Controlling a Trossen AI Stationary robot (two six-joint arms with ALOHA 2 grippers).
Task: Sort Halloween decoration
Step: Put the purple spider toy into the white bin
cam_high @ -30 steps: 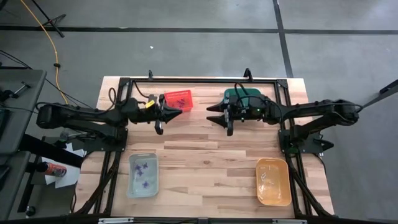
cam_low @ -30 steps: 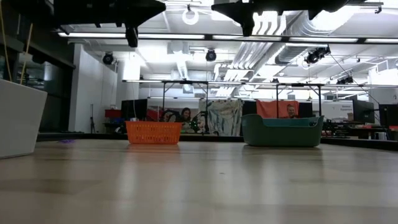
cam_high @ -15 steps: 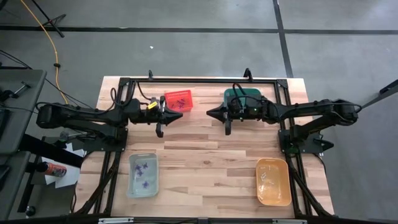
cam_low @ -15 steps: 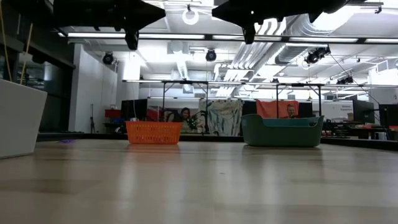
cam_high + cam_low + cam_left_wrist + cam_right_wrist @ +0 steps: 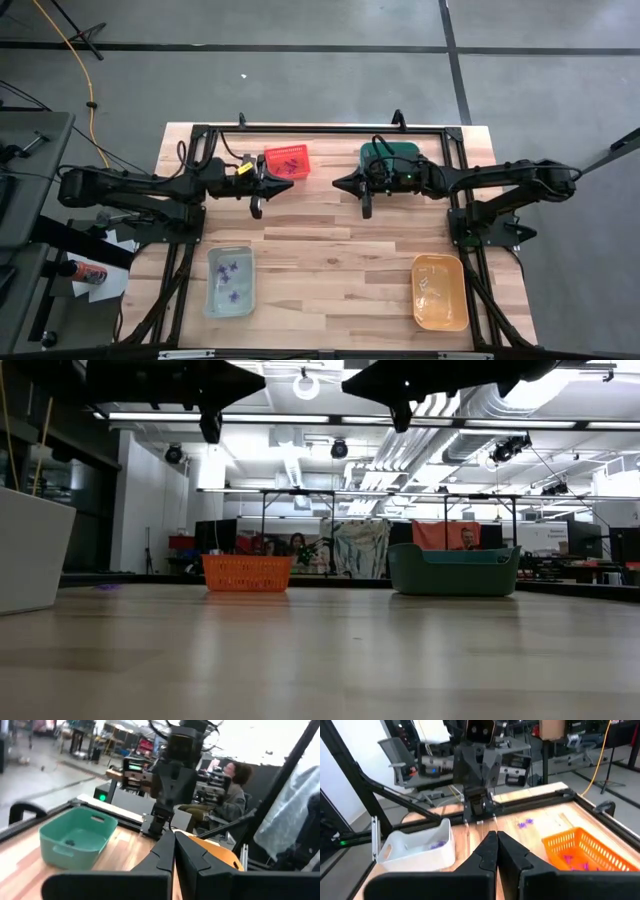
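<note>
arms: two, dark, jointed, with black cables
left gripper (image 5: 291,181): black pointed fingers, yellow wrist mark
right gripper (image 5: 336,183): black pointed fingers

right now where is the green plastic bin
In the high view the green plastic bin sits at the table's far edge, right of centre, partly under the right arm's wrist, with the red mesh basket to its left.

We cannot tell the shapes of the tiny purple spiky trinkets (image 5: 287,160) in the red mesh plastic bin (image 5: 301,151); they are too small. The same goes for those in the clear plastic tub (image 5: 212,297). From the low camera, the tall white tub wall (image 5: 30,550) is cut off at the edge. A small dark speck (image 5: 71,842) inside the green plastic bin (image 5: 55,830) is too blurry to name.
</note>
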